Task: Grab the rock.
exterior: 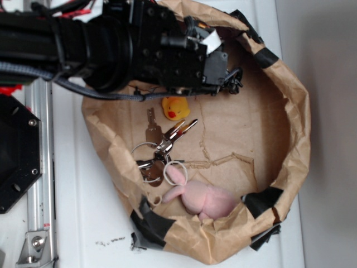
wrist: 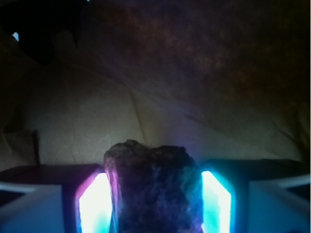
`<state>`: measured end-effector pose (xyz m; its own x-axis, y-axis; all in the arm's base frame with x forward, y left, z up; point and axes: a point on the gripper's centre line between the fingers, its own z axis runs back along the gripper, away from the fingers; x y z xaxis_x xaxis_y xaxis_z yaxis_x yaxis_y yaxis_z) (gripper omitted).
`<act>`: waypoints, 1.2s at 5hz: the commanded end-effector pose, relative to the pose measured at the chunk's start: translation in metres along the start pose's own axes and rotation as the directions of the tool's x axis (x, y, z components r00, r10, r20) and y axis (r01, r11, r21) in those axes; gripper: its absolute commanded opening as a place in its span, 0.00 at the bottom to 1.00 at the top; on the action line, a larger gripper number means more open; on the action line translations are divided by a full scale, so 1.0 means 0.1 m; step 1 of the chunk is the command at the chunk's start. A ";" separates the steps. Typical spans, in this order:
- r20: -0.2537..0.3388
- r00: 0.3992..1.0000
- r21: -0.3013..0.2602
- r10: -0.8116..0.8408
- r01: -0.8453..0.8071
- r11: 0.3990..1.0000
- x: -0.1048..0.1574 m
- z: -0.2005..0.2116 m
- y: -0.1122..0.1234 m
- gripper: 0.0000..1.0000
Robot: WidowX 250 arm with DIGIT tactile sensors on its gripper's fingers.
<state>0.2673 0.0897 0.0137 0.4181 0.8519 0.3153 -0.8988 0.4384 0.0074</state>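
Only the wrist view shows the rock (wrist: 153, 187) clamped between the tool's (wrist: 154, 199) glowing fingers (wrist: 95, 204); outside, the arm hides it, duck (exterior: 175, 108) just beside the tool.

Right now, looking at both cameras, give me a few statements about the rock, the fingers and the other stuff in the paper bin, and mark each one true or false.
1. The rock sits between the two fingers. True.
2. The yellow duck is clamped by the gripper. False: the duck lies loose on the paper, beside the arm.
3. A pink plush toy lies against the wall of the paper bin. True.
4. The bunch of keys lies outside the bin on the white table. False: it lies inside the bin, between the duck and the plush toy.
5. The fingers glow with coloured light in the wrist view. True.
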 end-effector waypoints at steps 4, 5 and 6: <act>-0.052 0.837 -0.363 -0.545 0.493 0.791 -0.28 1.85 -0.12 0.00; 0.007 0.771 -0.354 -0.636 0.597 0.720 -0.42 2.16 -0.31 0.00; 0.067 0.768 -0.299 -0.637 0.625 0.721 -0.47 2.06 -0.43 0.00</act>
<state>0.2617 -0.0374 0.1792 0.8920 0.3682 0.2622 -0.3649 0.9289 -0.0630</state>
